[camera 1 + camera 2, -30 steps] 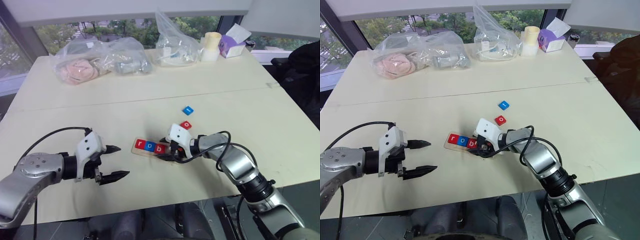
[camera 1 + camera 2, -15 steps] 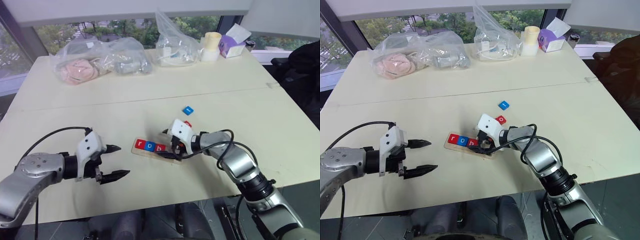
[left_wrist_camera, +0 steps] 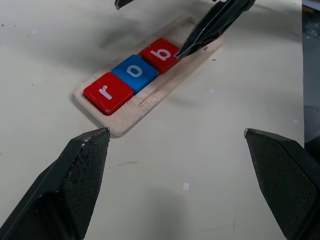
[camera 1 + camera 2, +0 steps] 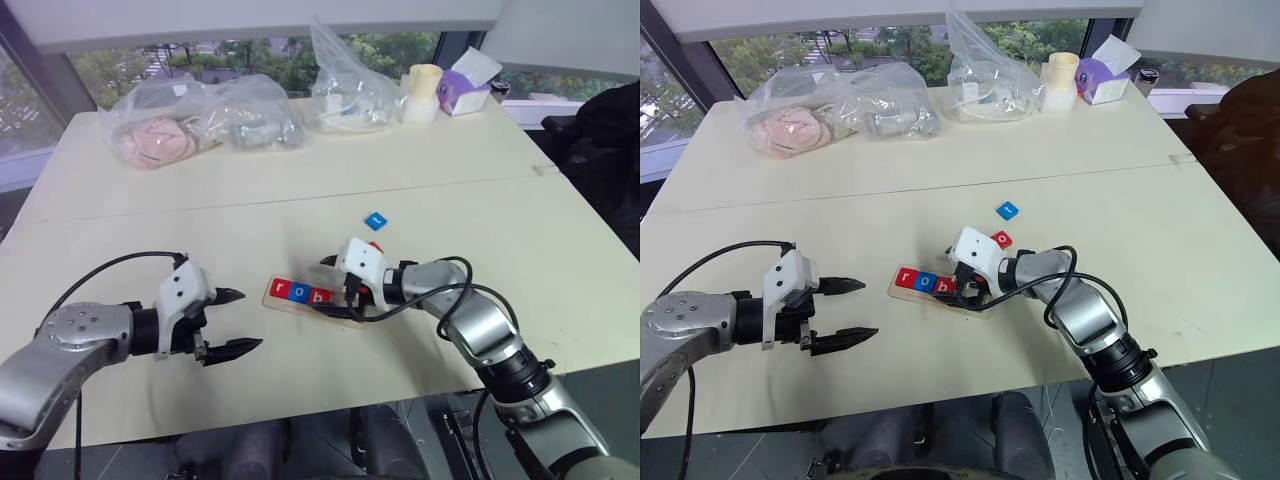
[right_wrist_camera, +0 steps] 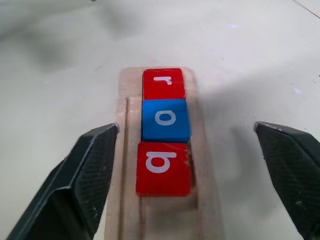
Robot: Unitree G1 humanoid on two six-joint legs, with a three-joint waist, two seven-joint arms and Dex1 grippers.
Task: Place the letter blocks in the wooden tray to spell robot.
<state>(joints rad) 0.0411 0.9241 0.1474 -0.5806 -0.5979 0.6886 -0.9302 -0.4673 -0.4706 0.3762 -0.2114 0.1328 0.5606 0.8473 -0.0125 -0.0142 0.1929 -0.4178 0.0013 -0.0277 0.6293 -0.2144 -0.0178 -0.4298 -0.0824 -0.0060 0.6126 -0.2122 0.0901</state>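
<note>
The wooden tray [image 3: 145,107] lies on the table in front of me, holding a red r block [image 3: 108,92], a blue o block [image 3: 134,71] and a red b block [image 3: 161,53] side by side. My right gripper [image 4: 333,287] hovers open just over the tray at the b end, with nothing between its fingers. Just behind it a loose red block [image 4: 1002,239] lies on the table. A loose blue block [image 4: 1008,209] lies a little farther back. My left gripper [image 4: 247,320] stands open and empty to the left of the tray, a short way off.
Clear plastic bags [image 4: 200,122] with soft items sit along the far side, beside another bag [image 4: 350,85], a pale roll [image 4: 422,92] and a purple tissue box [image 4: 465,82]. A seam [image 4: 300,200] crosses the table. The front edge runs close below both grippers.
My right gripper has tipped up slightly over the b end of the tray. The three blocks in the tray and my left gripper have stayed put.
</note>
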